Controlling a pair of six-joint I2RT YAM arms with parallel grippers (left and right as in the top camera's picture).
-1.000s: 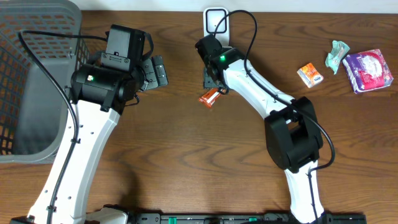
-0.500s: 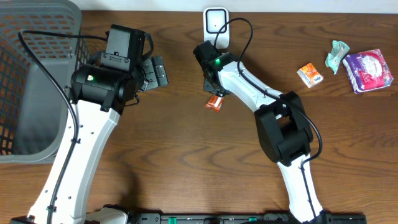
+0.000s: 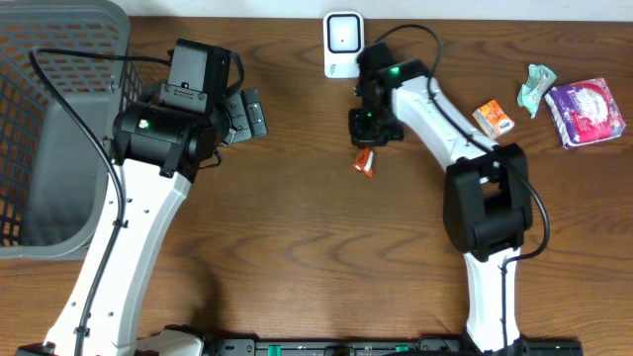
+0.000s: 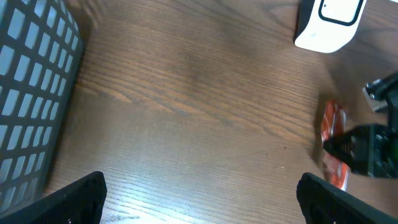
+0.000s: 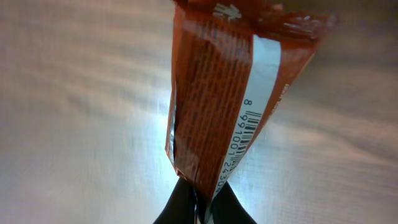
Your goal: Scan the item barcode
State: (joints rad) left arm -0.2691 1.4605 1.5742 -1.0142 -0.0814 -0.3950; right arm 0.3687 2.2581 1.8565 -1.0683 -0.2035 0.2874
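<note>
Right fingers [image 5: 179,206] are clamped on one orange snack packet [image 5: 217,93], its barcode strip showing, just below the one white scanner [image 3: 342,44] at upper centre. Left fingers [image 4: 74,199] stand wide apart, holding nothing, above the counter [image 3: 297,247]. One grey basket [image 3: 20,119] fills the upper left. Three more items lie at upper right: orange box [image 3: 492,119], green wrapper [image 3: 537,87], purple pack [image 3: 586,112].

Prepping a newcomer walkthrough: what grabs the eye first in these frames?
The orange packet fills the right wrist view, pinched at its lower end by the right gripper, with its barcode strip facing the camera. From overhead it is held close to the white scanner at the table's far edge. The big grey basket fills the left side.
</note>
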